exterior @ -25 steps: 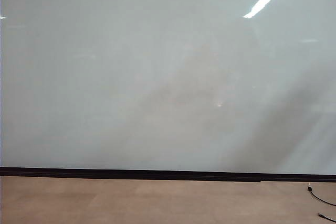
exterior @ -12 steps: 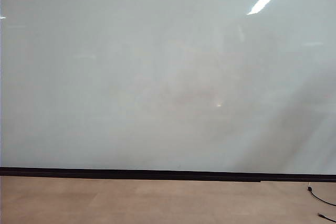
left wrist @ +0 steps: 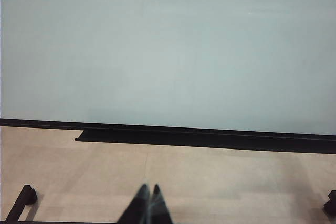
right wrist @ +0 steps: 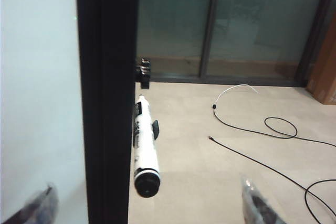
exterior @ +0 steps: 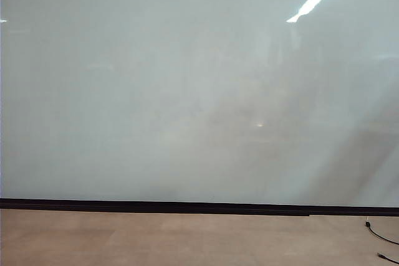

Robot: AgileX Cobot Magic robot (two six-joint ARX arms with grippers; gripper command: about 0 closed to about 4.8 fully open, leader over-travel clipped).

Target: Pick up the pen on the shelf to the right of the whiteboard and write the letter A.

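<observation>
Hovering wide-jawed by the whiteboard's (right wrist: 37,87) black edge, the right gripper (right wrist: 149,208) faced the unpicked pen (right wrist: 145,148) on its shelf, the left gripper (left wrist: 148,205) sat closed below the unmarked board.

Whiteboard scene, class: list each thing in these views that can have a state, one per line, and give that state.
Large glossy pale grey-white whiteboard: blank, nothing written.
Slim white pen with black end: not picked up, beside the board's black edge, free of both hands.
Right hand: fingers wide apart, empty, near the pen.
Left hand: fingers together, empty, facing the board.
Thin black cable on the floor: lying loose, partly looped.
</observation>
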